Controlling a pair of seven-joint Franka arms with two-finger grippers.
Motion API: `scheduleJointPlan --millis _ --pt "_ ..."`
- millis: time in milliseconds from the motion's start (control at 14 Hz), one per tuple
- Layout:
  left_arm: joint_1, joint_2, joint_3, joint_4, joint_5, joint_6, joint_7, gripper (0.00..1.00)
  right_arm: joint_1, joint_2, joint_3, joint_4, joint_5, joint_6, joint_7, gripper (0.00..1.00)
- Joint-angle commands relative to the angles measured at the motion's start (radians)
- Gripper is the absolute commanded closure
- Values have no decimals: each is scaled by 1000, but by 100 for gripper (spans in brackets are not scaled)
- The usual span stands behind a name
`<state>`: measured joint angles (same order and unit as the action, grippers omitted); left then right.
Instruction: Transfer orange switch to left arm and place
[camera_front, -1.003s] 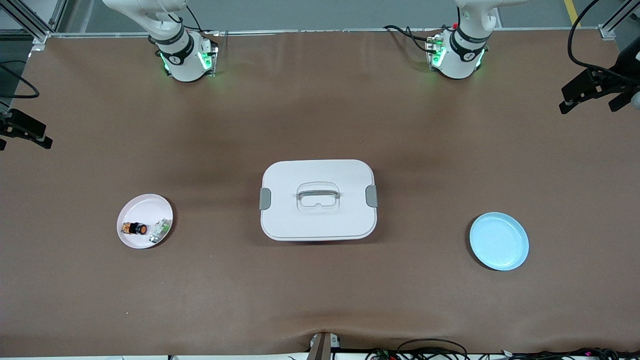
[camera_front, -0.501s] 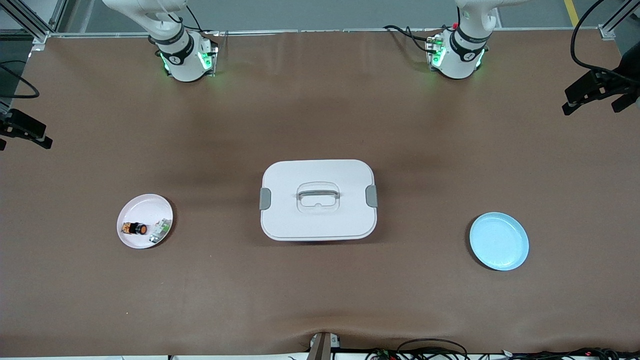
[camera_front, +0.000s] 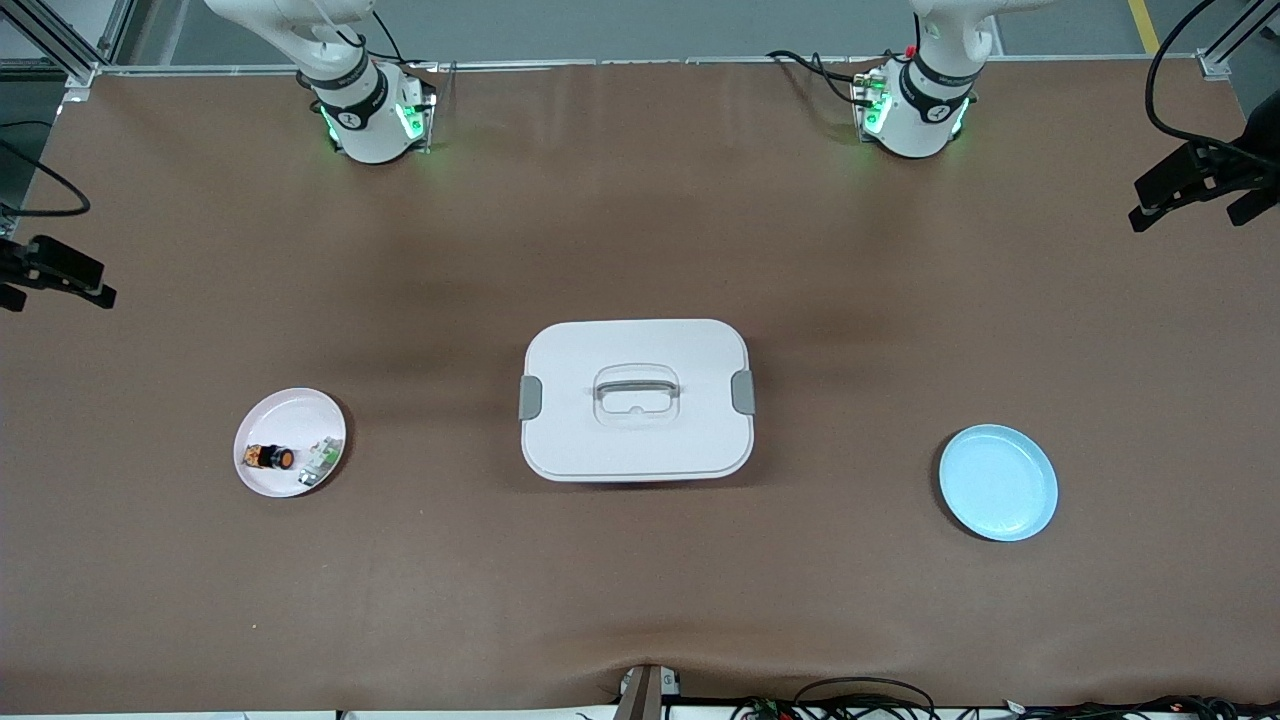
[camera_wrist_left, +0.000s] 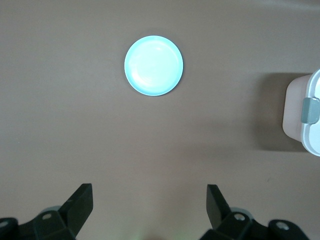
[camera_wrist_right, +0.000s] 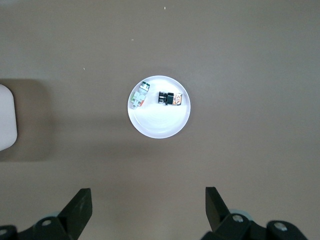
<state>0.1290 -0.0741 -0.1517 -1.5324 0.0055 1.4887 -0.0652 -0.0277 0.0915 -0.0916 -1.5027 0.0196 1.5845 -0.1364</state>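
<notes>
At the right arm's end of the table, the right gripper (camera_wrist_right: 145, 210) hung high with its fingers spread and empty. The orange switch (camera_front: 271, 457) lay on a white plate (camera_front: 290, 405) beside a green-and-white part (camera_front: 320, 461). The box (camera_front: 636, 400) sat mid-table, lid on. A blue plate (camera_front: 998, 483) lay bare beneath the left gripper (camera_wrist_left: 150, 210), likewise spread and empty.

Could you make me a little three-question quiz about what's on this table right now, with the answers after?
1. True or false: the orange switch lies on the blue plate.
2. What stands between the two plates? A. the box B. a cup C. a drawer
3. Fill in: both the left tool and the right tool are ____.

Key: 1. False, it lies on the white plate, beside the green-and-white part. 2. A. 3. Open, holding nothing.
</notes>
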Motion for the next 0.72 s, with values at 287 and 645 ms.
scheduleJointPlan --millis 287,645 --pt "1 -3 0 9 16 -15 15 0 -3 115 3 27 -12 59 -9 0" --pt "1 -6 -2 8 16 -15 15 0 -14 302 3 19 2 170 -3 0"
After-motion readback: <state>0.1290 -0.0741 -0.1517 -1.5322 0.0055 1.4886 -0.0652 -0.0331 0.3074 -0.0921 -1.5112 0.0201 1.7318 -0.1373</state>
